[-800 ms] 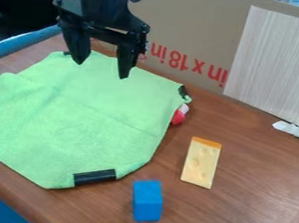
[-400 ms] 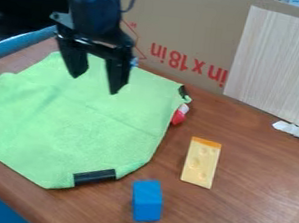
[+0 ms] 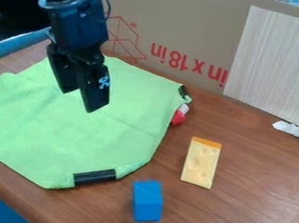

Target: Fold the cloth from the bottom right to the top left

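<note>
The black gripper hangs over the upper middle of the green cloth, turned at an angle, its two fingers apart with nothing between them. The green cloth lies spread flat on the table's left half. Black clips or strips show at its bottom right edge, its upper right corner and its left edge. The gripper's tips appear above the cloth, and no part of the cloth is lifted.
A yellow cheese slice toy and a blue block lie right of the cloth on the brown table. A red and white object touches the cloth's right edge. A cardboard wall and a pale board stand behind.
My gripper has come down and toward the camera over the cloth, and has turned so that its fingers look nearer each other. The cloth has not moved.
</note>
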Tool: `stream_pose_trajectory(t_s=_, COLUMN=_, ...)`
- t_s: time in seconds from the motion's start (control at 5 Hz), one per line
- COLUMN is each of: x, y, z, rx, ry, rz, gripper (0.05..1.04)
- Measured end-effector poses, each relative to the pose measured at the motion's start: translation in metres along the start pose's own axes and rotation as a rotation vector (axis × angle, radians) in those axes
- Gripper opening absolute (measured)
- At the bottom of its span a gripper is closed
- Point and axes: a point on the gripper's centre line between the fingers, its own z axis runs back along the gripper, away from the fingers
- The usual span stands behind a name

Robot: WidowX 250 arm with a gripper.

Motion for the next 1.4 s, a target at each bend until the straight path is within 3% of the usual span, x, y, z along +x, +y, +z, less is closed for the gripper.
stream_pose_trajectory(t_s=0.2, x=-0.011, y=-0.01, z=-0.018, rx=0.03, ry=0.025, rz=-0.039, gripper=0.998)
stream_pose_trajectory(t_s=0.4, x=-0.018, y=-0.018, z=-0.029, rx=0.044, ry=0.008, rz=-0.072, gripper=0.998)
stream_pose_trajectory(t_s=0.8, x=-0.022, y=-0.027, z=-0.049, rx=0.08, ry=0.028, rz=-0.123, gripper=0.998)
stream_pose_trajectory(t_s=1.4, x=-0.03, y=-0.031, z=-0.069, rx=0.058, ry=0.024, rz=-0.163, gripper=0.998)
